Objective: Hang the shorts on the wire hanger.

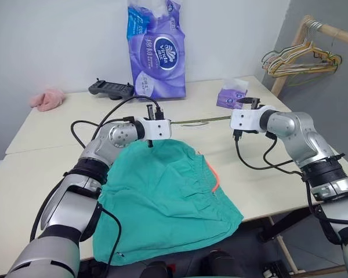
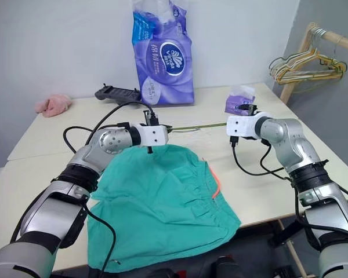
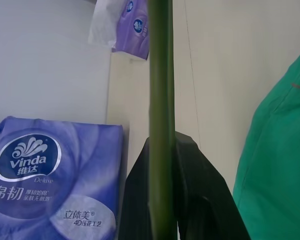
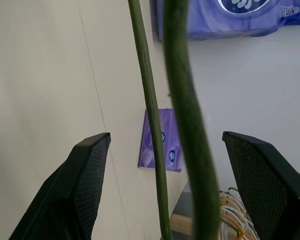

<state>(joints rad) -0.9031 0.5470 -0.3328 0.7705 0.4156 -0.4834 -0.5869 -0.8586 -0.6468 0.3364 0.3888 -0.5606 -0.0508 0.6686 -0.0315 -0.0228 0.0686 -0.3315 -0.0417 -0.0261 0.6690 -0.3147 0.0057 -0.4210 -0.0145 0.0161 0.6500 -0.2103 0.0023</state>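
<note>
Lying limp and light on the near table edge, the shorts (image 1: 168, 197) look best taken at the gathered waistband. Beyond them the hanger (image 1: 200, 120), thin, stiff and slippery, runs crosswise between the hands; left gripper (image 1: 160, 120) clenched on one end, right gripper (image 1: 247, 104) spread around the other.

I read the shorts (image 1: 162, 197) as soft matt teal cloth, creased, with a bright orange drawstring (image 1: 213, 176) at the waist. The wire hanger (image 3: 161, 115) looks like thin wire under a smooth, dull green coating. My left gripper (image 3: 182, 200) has smooth black plastic fingers; the right gripper (image 4: 165, 190) has finely textured pads (image 4: 87, 185) (a mesh-like grain). The table (image 1: 58, 130) is pale and matt, the tissue pack (image 1: 156, 49) is glossy purple plastic film, and the pink cloth (image 1: 47, 99) looks fluffy.
</note>
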